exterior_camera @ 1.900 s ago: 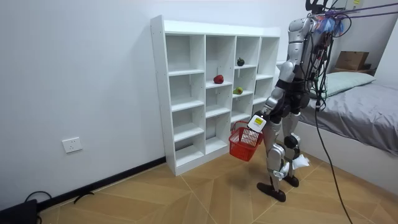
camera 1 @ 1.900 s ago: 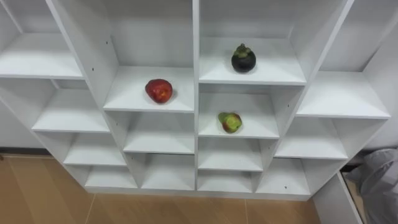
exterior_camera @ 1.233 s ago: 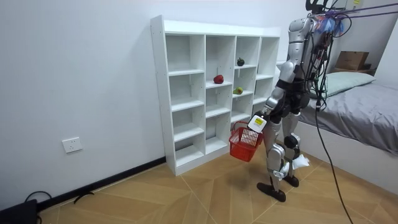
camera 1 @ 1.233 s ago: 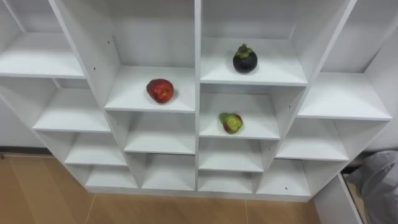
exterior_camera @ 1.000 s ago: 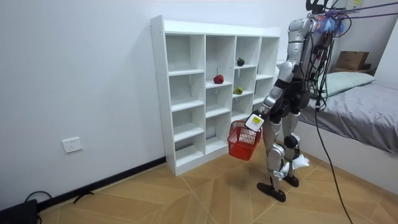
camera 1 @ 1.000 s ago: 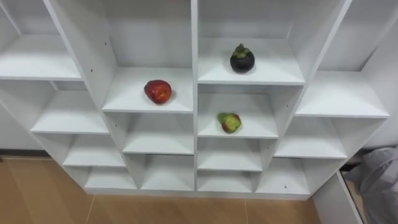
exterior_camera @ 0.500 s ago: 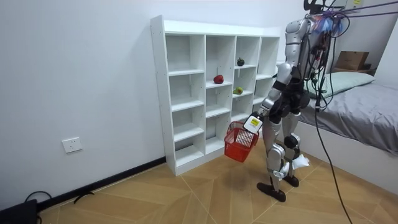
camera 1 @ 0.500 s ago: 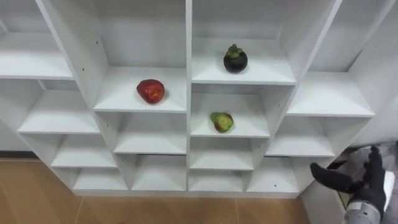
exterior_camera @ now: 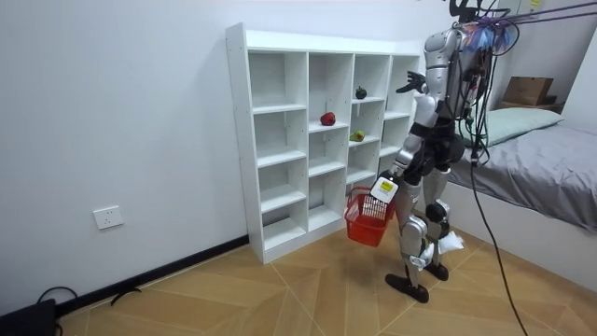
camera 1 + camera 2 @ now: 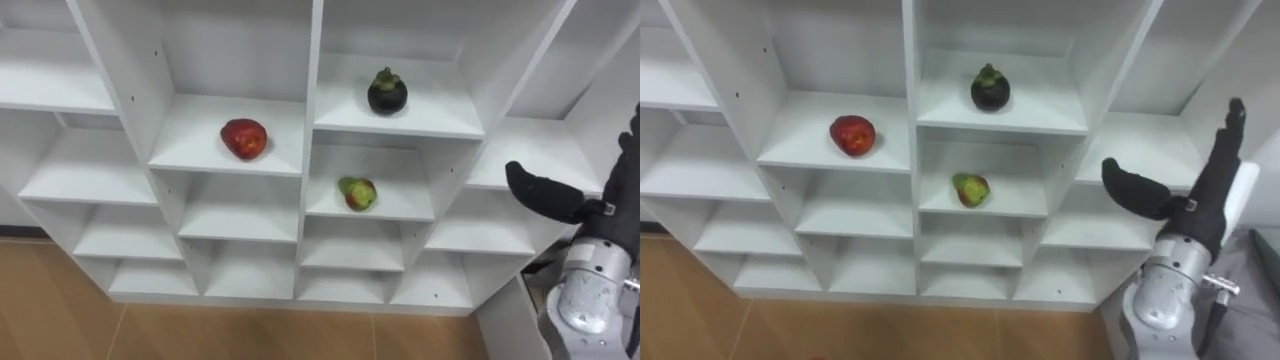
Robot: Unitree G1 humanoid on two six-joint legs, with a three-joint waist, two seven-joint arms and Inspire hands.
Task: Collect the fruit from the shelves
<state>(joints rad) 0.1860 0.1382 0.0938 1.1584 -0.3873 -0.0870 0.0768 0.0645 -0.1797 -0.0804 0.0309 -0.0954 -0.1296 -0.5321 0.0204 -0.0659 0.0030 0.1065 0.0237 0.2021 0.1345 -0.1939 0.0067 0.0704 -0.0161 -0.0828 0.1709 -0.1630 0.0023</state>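
Three fruits lie in the white closet (image 10: 190, 145): a red apple (image 10: 244, 138) on a middle shelf, a dark mangosteen (image 10: 387, 93) one column to the right and higher, and a green-red fruit (image 10: 356, 192) on the shelf below it. My right hand (image 10: 1195, 210) is raised at the right, open with straight fingers and the thumb spread, level with the rightmost column and apart from every fruit. In the room view this right hand (image 9: 410, 85) is up by the closet's top right. My left hand (image 9: 384, 189) hangs low, shut on the handle of a red basket (image 9: 368, 218).
I stand in front of the closet's right half on a wooden floor. A bed (image 9: 546, 177) with grey bedding lies behind me at the room view's right. Several other closet compartments hold nothing.
My right hand has come up from out of sight to shelf height at the right. The red basket swung slightly in my left hand. The eye view shifted a little.
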